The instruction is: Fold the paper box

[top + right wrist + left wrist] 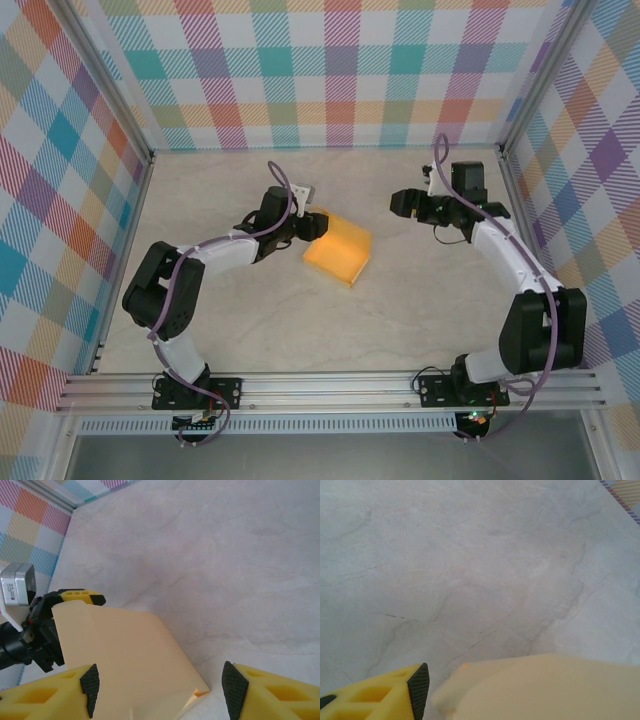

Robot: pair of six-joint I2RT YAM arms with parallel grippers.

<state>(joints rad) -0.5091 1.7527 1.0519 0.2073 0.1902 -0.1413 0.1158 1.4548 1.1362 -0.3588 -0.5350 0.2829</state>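
Note:
The paper box (338,251) is a yellow-orange flat card box lying on the marble table, slightly right of centre. My left gripper (307,226) sits at the box's far left corner. In the left wrist view one of its fingers (418,687) stands a small gap away from the box's pale edge (545,690); the other finger is hidden. My right gripper (401,205) hovers to the right of the box and apart from it. In the right wrist view its jaws (162,690) stand wide open above the box's near corner (125,665), touching nothing.
Checked cloth walls on aluminium posts (130,130) close in the table on the left, back and right. An aluminium rail (330,390) with both arm bases runs along the near edge. Bare marble table (300,330) lies in front of the box.

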